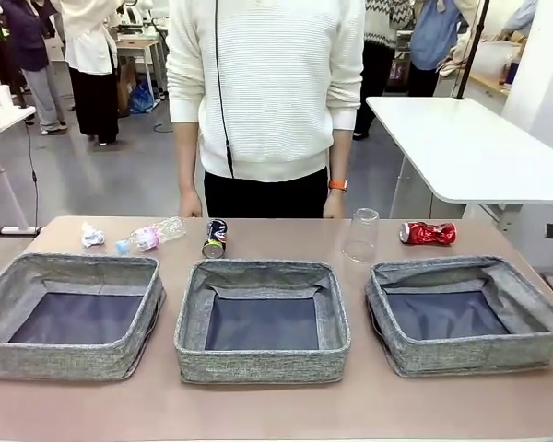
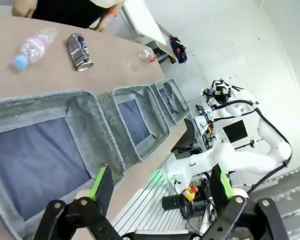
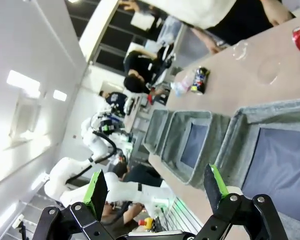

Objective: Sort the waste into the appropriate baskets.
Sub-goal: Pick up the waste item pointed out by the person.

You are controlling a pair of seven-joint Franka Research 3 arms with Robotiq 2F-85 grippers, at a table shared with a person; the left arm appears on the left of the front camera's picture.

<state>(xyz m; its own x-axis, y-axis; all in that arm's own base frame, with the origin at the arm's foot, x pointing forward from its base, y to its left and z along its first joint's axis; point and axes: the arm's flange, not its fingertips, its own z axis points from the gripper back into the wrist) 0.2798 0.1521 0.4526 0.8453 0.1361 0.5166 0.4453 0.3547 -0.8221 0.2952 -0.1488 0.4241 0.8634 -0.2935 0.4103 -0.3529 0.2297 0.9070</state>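
- Since all three baskets are bare inside, I judge the sort has not begun: the left basket [image 1: 74, 265], middle basket [image 1: 258, 272] and right basket [image 1: 461, 269] sit in a row on my side of the bench [image 1: 276, 410], probably so either arm can drop into them from above.
- All the waste lies in a line behind them, along the far edge. From my left I see the crumpled paper ball [image 1: 92, 236], the clear bottle [image 1: 150, 236] on its side and the dark can [image 1: 215, 238] also on its side.
- Farther right, the clear cup [image 1: 361, 236] stands mouth down, so it looks stable, and the crushed red can [image 1: 428, 233] lies behind the right basket.
- Each piece is apart from its neighbours, which I reckon leaves room for fingers on both sides.
- My left pincer [image 2: 161, 175] is spread wide with nothing in it, hanging near the left basket but not over it.
- My right pincer [image 3: 154, 175] is likewise wide and empty, near the right basket but not over it.
- A person [image 1: 267, 92] stands at the far edge with their hands low, off the waste.
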